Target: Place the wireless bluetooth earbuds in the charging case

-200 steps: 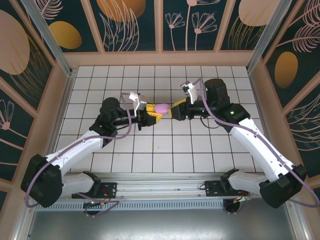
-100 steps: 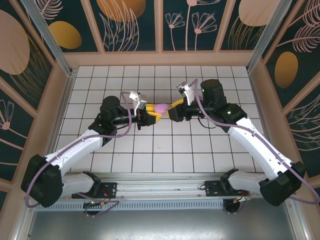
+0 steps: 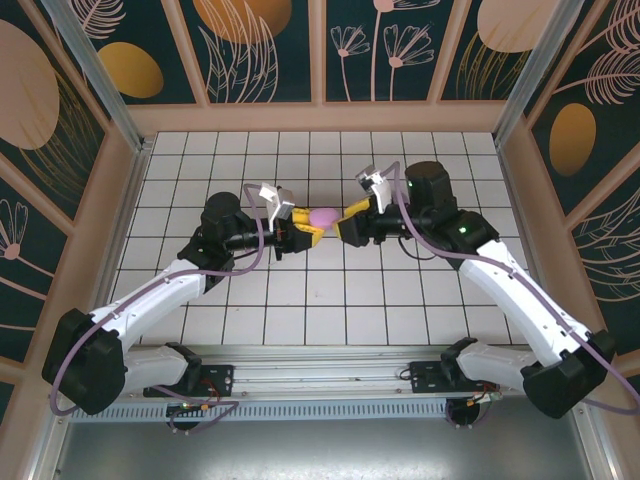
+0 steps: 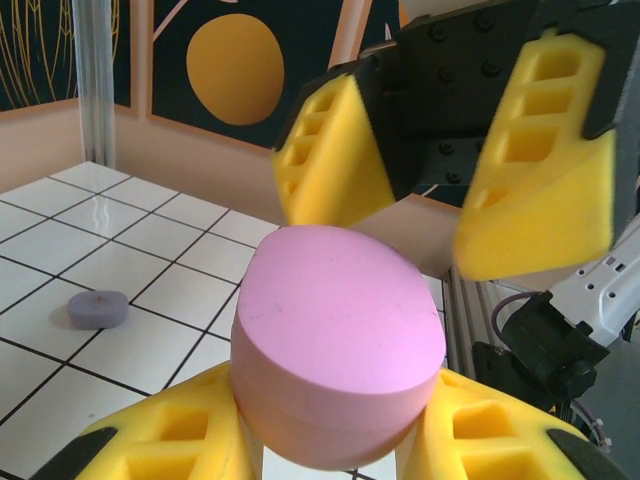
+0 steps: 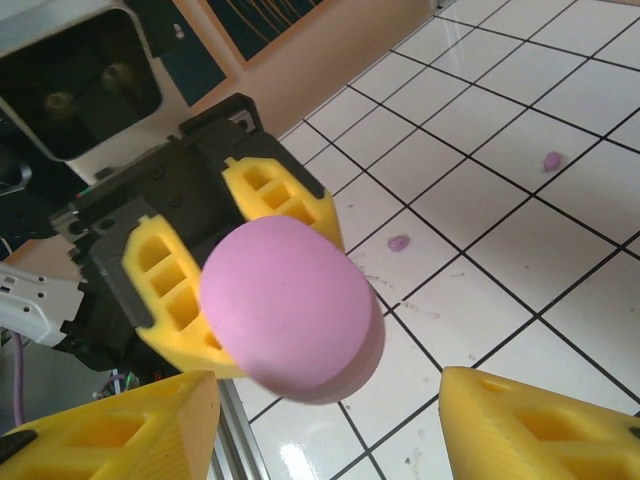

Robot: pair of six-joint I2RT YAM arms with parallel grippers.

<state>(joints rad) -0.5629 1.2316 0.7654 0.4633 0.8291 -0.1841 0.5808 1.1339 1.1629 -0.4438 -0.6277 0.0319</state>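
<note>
The pink oval charging case is closed and held off the floor, with my left gripper shut on its lower half. In the top view the case hangs between both arms at the table's middle. My right gripper faces it with jaws open, its yellow fingers standing just past the case's top without touching. From the right wrist the case sits in front of the open jaws. Two tiny purple earbuds lie on the white tiles beyond it.
A lavender oval case lies on the tiled floor to the left in the left wrist view. Low peach walls ring the white tiled floor. The metal rail with both arm bases runs along the near edge.
My right gripper has edged left, closer to the pink case, and its wrist has turned slightly. The left gripper and the case have stayed put.
</note>
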